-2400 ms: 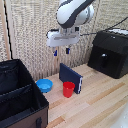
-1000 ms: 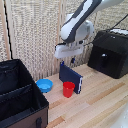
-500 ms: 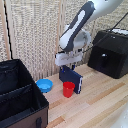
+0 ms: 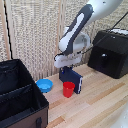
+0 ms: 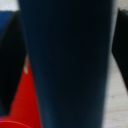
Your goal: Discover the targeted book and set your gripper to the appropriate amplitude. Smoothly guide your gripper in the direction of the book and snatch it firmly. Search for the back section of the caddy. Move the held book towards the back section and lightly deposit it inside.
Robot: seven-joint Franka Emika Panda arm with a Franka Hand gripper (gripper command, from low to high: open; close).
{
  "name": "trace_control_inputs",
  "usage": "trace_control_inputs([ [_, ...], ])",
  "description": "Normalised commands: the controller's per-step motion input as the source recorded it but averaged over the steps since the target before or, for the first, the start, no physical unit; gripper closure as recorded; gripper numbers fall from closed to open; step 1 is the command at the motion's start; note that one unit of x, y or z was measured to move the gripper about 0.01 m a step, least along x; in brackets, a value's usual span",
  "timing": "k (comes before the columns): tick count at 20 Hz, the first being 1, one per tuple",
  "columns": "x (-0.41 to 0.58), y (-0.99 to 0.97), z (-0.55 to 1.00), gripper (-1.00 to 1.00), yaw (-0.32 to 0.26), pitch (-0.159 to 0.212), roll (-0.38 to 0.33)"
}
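Exterior view, near to far:

- caddy (image 4: 22, 107) sits at the near edge on the exterior view's left, black fabric, dividers visible. The narrower slot is nearest the camera, and the back section of the caddy (image 4: 16, 77) lies beyond the divider. Nothing seen inside either.
- red cup (image 4: 68, 89) stands upright on the wooden table (image 4: 100, 102), right of the caddy and apart from it.
- book (image 4: 71, 79) stands upright on the table just behind the cup, its lower part hidden by the cup from this angle. Can't tell whether they touch.
- blue bowl (image 4: 44, 85) is on the table between caddy and book, slightly further back than the cup.
- gripper (image 4: 67, 67) is down over the book's top edge, white arm (image 4: 80, 30) rising up and to the right above it.
- black appliance (image 4: 111, 52) sits at the back right, well apart from the book.

Wrist view: the book's dark navy face fills the middle of the frame, dark fingers (image 5: 9, 60) flank it on both sides, red cup beside it. Jaws straddle the book; can't tell if the pads actually press on it yet.
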Motion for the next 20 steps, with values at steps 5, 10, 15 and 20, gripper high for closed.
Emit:
trace_control_inputs([
  [5, 0.084, 0.05, 0.03, 1.0, 0.043, 0.0, 0.0],
  [10, 0.18, -0.07, 0.82, 1.0, -0.137, -0.02, -0.029],
  [15, 0.187, -0.21, 0.97, 1.0, -0.105, -0.017, -0.063],
  [20, 0.101, -0.09, 0.99, 1.0, -0.008, -0.004, -0.03],
])
